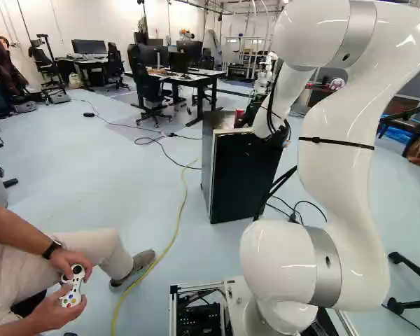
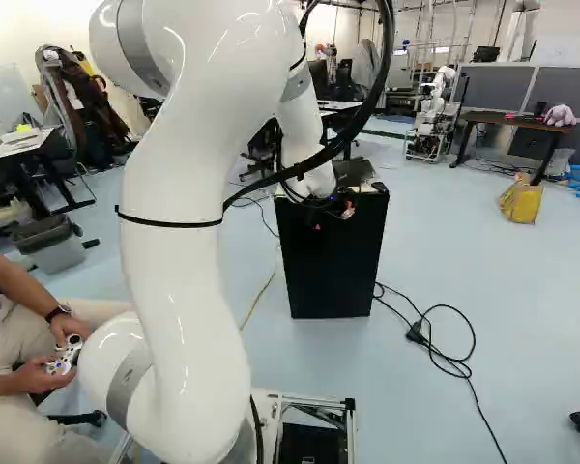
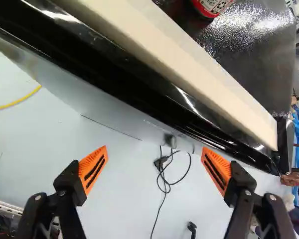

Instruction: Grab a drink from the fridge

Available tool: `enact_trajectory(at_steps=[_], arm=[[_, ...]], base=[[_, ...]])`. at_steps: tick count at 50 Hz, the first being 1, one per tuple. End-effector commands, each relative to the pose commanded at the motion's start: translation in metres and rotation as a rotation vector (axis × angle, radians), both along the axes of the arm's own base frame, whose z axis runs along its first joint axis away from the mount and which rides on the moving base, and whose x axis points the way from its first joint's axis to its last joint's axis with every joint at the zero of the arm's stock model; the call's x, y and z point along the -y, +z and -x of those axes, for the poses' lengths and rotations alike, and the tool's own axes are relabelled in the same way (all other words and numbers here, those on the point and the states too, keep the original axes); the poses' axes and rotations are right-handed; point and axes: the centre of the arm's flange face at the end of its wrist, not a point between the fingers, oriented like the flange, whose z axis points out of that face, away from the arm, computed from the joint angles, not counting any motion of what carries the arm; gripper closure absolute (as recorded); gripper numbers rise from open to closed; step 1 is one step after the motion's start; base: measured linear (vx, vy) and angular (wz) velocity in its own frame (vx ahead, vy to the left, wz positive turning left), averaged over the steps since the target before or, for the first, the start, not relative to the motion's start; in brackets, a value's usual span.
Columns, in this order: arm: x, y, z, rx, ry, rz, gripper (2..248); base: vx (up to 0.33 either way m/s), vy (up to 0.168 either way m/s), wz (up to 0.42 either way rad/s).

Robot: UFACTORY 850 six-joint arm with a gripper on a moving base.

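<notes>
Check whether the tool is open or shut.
Open. In the wrist view, the tool has its orange pads standing wide apart, with nothing gripped between them.

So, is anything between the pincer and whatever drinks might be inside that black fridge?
Yes: the fridge looks shut, so its door stands between the open pincer and the inside. Whether drinks are in there, I can't see.
</notes>
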Motion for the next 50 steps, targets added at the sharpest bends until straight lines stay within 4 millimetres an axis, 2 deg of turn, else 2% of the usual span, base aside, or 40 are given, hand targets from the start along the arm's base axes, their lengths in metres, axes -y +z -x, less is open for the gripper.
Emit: enact_trajectory(at_steps=[41,50], arm=[[-0.002,-0.001,-0.010,0.006,0.008,0.002,3],[-0.003,0.000,-0.006,0.003,0.008,0.001,3]], base=[[0.000,0.000,0.000],[0.000,0.000,0.000]])
